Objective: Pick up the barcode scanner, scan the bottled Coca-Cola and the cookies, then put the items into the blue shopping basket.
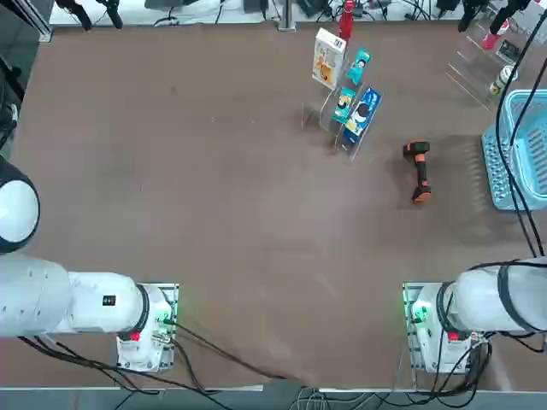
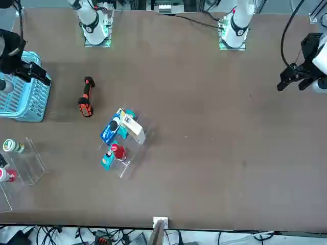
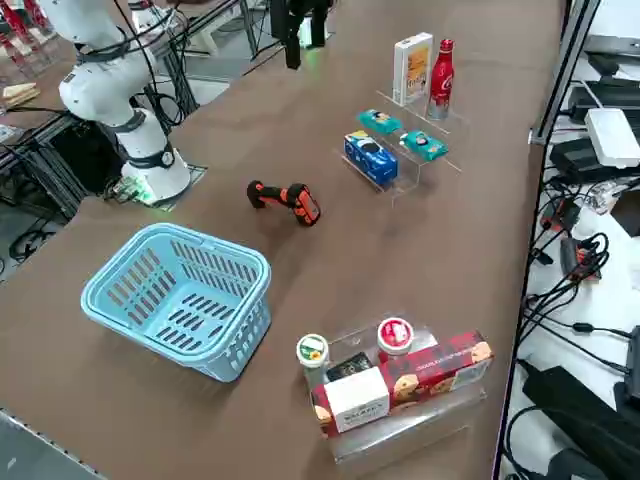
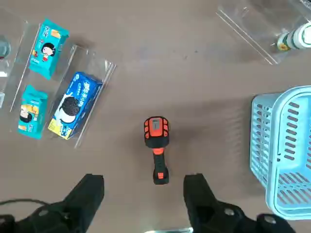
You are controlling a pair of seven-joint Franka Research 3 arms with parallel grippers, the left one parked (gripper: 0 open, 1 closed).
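The table (image 1: pixel 214 213) is a broad, matt brown sheet, bare over most of its width, with cables trailing along its edges and off the side beyond the display rack. Taking the scanner (image 1: pixel 418 170) as the landmark: it lies flat on the brown top, a gun-shaped orange-and-black body with a mostly black handle.

The basket (image 3: pixel 180 298), pale blue plastic with slotted walls and a rolled rim, sits near the scanner toward the table's edge, upright and apart from it. A clear stepped acrylic rack (image 3: pixel 400 140) stands on the other side of the scanner. On its upper step are the cookies (image 3: pixel 412 68), a flat white box with an orange-yellow panel, standing upright, and the Coca-Cola (image 3: pixel 442 80), a slim glossy red bottle with a red cap, just beside the box. A blue packet (image 3: pixel 370 157) and two teal packets (image 3: pixel 417 145) fill the lower steps.

The right gripper (image 4: pixel 142 194) hangs above the scanner's handle end, its two dark fingers (image 4: pixel 90 191) spread wide apart with nothing between them.
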